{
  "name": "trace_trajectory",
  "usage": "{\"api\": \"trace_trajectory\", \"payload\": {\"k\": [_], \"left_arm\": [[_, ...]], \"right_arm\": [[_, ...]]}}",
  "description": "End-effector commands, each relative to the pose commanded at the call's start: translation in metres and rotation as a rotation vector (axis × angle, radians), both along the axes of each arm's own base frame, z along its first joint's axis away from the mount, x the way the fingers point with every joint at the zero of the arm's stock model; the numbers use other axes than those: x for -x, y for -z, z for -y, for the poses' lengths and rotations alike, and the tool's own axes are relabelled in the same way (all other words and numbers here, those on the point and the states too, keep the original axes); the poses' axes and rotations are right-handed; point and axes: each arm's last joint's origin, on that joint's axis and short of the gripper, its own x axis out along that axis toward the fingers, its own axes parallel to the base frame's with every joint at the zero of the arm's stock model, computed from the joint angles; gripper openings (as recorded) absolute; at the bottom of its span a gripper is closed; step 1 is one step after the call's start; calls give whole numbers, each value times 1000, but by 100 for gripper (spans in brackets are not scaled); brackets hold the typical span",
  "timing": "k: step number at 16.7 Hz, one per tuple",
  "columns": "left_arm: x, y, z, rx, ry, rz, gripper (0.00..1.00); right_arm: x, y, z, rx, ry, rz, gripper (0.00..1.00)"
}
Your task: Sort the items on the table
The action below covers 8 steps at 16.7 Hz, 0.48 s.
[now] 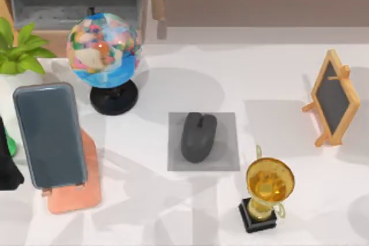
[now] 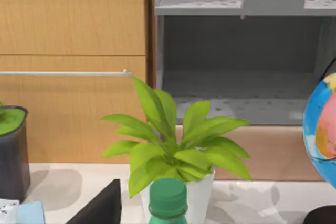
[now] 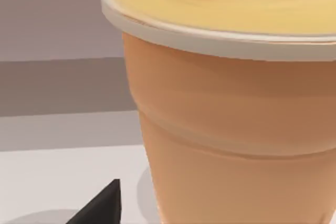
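Two items already sorted | smartphone point(image 1: 49, 133) leans on copper stand point(image 1: 75, 191), bench point(image 1: 277, 90) left, for viewing | computer mouse point(image 1: 198, 136) centred on grey pad point(image 1: 228, 159) | my grippers: state cannot tell.

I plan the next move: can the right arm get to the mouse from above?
Probably yes. The mouse lies uncovered on its grey mat, apart from the trophy and globe.
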Motion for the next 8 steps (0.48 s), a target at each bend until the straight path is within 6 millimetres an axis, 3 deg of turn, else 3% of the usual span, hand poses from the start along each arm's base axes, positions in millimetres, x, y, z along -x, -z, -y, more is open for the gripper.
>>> {"api": "trace_trajectory", "payload": {"k": [4, 8], "left_arm": [[0, 0, 0, 0, 0, 0, 100], [0, 0, 0, 0, 0, 0, 100]], "right_arm": [[-16, 13, 4, 28, -40, 84, 100], [-20, 16, 4, 35, -52, 107, 100]]}}
